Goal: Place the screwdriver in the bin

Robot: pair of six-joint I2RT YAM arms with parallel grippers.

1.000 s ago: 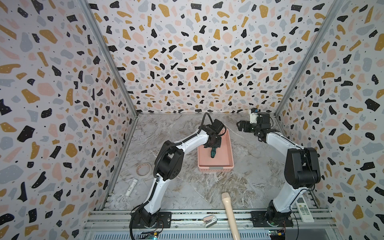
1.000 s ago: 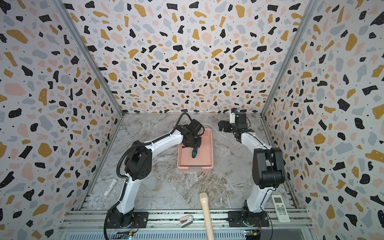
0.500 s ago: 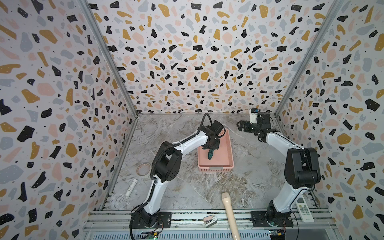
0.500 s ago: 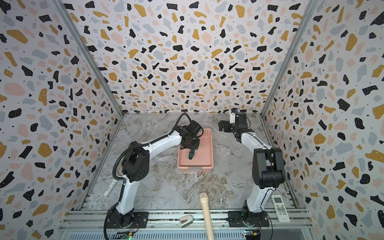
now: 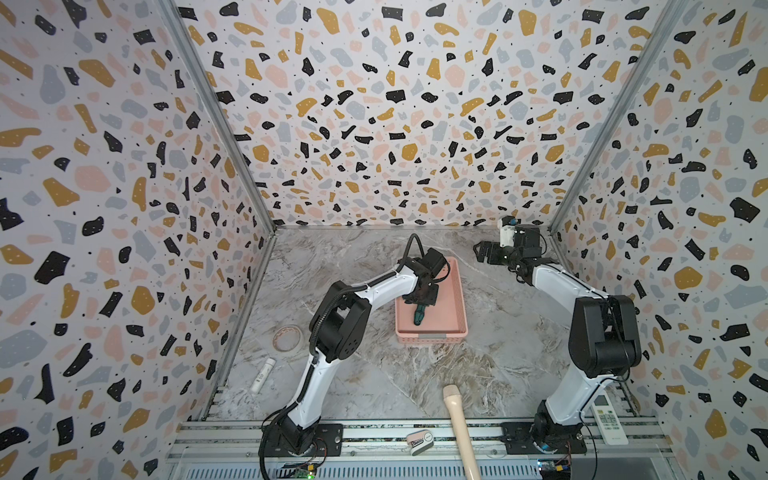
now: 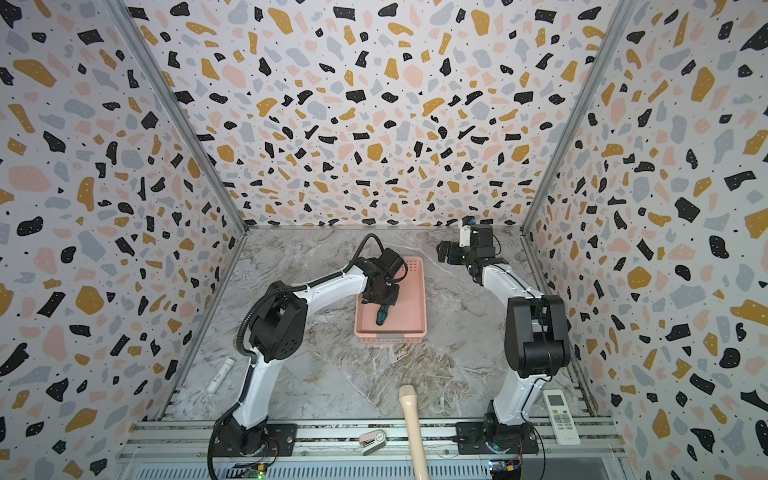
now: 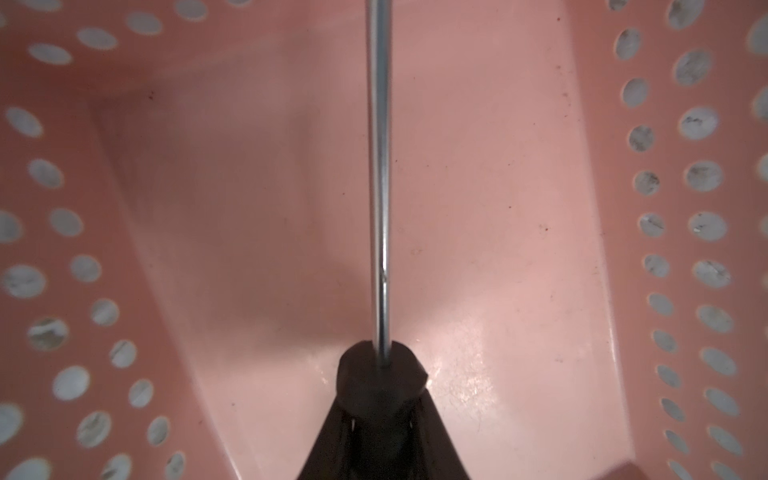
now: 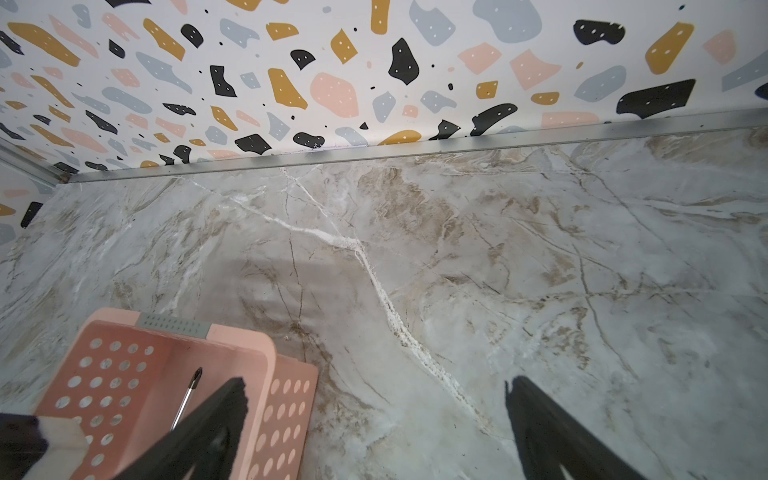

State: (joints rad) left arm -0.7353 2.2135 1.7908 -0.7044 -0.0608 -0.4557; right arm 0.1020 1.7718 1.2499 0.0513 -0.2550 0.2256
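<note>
Left fingers point(image 7: 424, 449): clamped on the screwdriver point(image 5: 419, 314), low inside the bin point(image 5: 452, 305).
Screwdriver: shaft points toward the bin's far end.
Right fingers point(image 8: 208, 428): spread wide, empty, above the bench point(image 8: 457, 270).

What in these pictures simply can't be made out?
- Screwdriver shaft: in both top views, hidden under the left gripper.
- Its tip: cut off by the left wrist view's edge.
- Whether it rests on the bin floor: unclear in every view.
- Beige handle: cut off by both top views' bottom edge.
- Remote buttons: too small.
</note>
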